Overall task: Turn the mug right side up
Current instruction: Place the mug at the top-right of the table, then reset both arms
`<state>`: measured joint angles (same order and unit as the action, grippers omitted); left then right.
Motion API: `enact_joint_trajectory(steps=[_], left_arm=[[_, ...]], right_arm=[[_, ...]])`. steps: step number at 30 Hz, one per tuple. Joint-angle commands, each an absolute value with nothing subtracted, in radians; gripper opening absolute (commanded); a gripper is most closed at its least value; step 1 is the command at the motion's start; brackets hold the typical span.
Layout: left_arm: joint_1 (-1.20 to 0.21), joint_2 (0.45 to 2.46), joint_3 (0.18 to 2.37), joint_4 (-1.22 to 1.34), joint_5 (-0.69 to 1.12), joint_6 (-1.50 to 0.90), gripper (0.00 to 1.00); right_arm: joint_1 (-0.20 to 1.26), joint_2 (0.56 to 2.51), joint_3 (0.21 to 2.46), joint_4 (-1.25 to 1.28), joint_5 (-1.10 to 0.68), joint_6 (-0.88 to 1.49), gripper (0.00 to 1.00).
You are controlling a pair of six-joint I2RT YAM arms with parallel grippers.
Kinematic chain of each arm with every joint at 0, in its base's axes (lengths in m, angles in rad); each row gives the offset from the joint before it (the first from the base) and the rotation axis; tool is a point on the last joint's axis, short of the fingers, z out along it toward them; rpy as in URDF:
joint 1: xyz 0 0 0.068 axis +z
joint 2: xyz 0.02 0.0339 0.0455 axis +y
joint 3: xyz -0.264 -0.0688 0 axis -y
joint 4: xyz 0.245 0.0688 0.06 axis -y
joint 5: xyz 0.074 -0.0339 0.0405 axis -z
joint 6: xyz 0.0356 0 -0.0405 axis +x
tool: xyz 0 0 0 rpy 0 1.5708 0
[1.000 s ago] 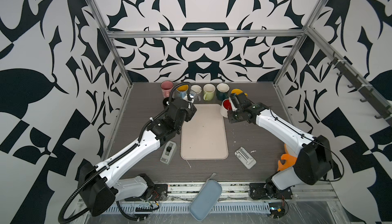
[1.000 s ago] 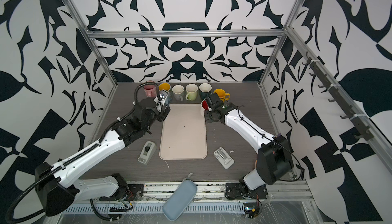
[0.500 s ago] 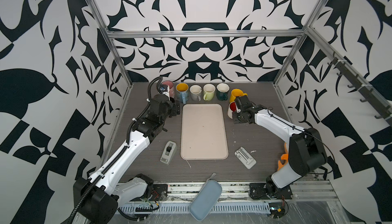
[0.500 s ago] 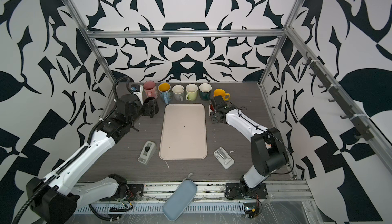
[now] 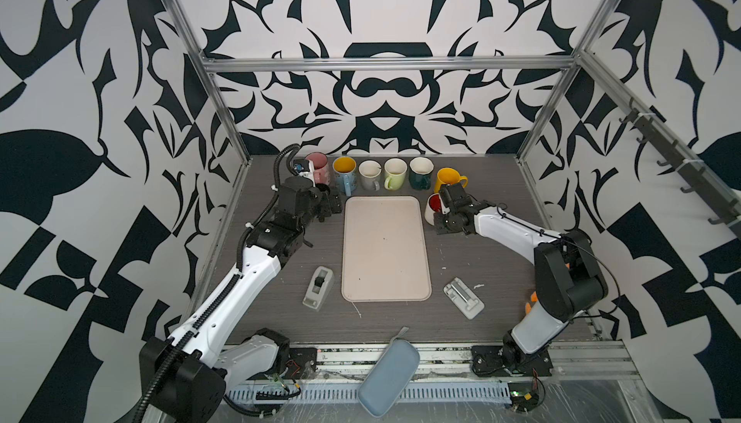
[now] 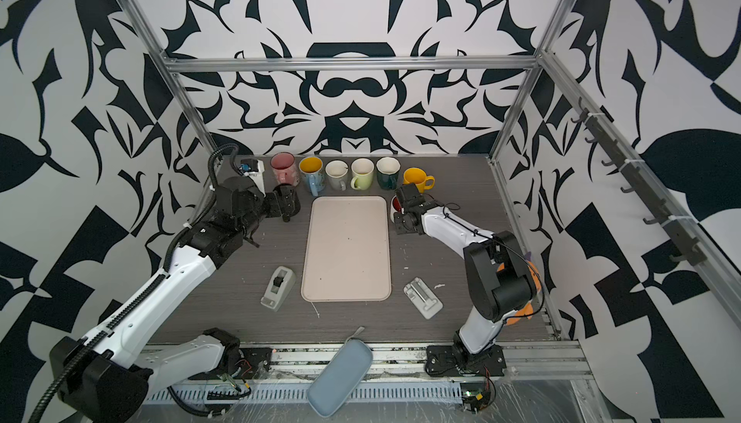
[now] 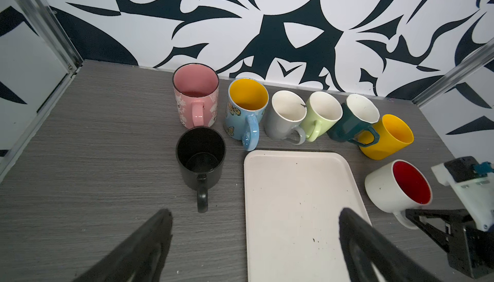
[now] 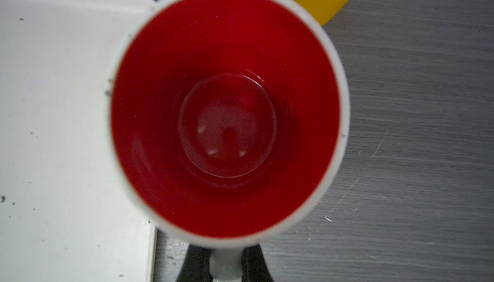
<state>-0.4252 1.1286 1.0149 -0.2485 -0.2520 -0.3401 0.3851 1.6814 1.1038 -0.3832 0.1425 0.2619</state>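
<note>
A black mug (image 7: 200,157) stands upright in front of the pink mug, handle toward my left gripper (image 7: 255,211). That gripper is open, drawn back from the handle and holding nothing. In both top views it (image 5: 328,206) sits by the tray's far left corner and hides part of the black mug. A white mug with a red inside (image 8: 227,112) (image 5: 434,202) stands mouth-up beside the tray's far right corner. My right gripper (image 8: 226,263) is shut on its handle.
Along the back wall stand a pink mug (image 5: 317,164), a blue one (image 5: 345,174), grey (image 5: 369,174), green (image 5: 395,172), dark teal (image 5: 420,172) and yellow (image 5: 449,179). A beige tray (image 5: 385,248) lies in the middle, with a tape dispenser (image 5: 318,286), white holder (image 5: 463,296) and blue-grey case (image 5: 388,377) toward the front.
My left gripper has swung left from the mug row to the tray's far left corner and opened wide. My right gripper, still gripping the white mug, has shifted slightly right and its arm has dropped lower.
</note>
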Motion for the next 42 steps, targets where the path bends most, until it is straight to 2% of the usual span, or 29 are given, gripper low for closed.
enact_joint_trajectory(steps=[1,5,8,16,17,18,19,20,28,31,34,42], left_arm=[[-0.418,1.121,0.997,-0.256,-0.241,-0.356,1.0],[-0.416,1.114,0.994,-0.259,-0.242,-0.352,1.0],[-0.414,1.11,0.992,-0.261,-0.238,-0.348,0.99],[-0.412,1.102,0.991,-0.27,-0.24,-0.333,0.99],[-0.411,1.098,0.991,-0.273,-0.243,-0.331,1.0],[-0.41,1.097,0.99,-0.276,-0.247,-0.328,1.0],[-0.409,1.094,0.989,-0.278,-0.254,-0.325,1.0],[-0.406,1.091,0.988,-0.282,-0.263,-0.321,0.99],[-0.307,1.048,0.912,-0.262,-0.345,-0.31,1.0],[-0.266,1.029,0.839,-0.221,-0.454,-0.304,1.0],[-0.256,1.011,0.732,-0.109,-0.565,-0.25,0.99],[-0.193,1.077,0.519,0.169,-0.681,-0.166,0.99]], right_arm=[[0.379,1.676,1.112,-0.298,0.169,0.277,0.0],[0.378,1.695,1.113,-0.295,0.178,0.283,0.0],[0.377,1.698,1.111,-0.291,0.178,0.284,0.06],[0.377,1.703,1.121,-0.307,0.16,0.292,0.45],[0.377,1.696,1.12,-0.308,0.156,0.294,0.6],[0.378,1.69,1.118,-0.308,0.152,0.296,0.69],[0.378,1.679,1.117,-0.31,0.148,0.299,0.85],[0.377,1.664,1.115,-0.311,0.143,0.302,0.96],[0.377,1.421,1.059,-0.301,0.151,0.306,1.0],[0.377,1.317,1.02,-0.292,0.183,0.252,1.0],[0.37,1.234,0.956,-0.273,0.293,0.197,1.0],[0.204,1.093,0.699,-0.019,0.238,0.145,1.0]])
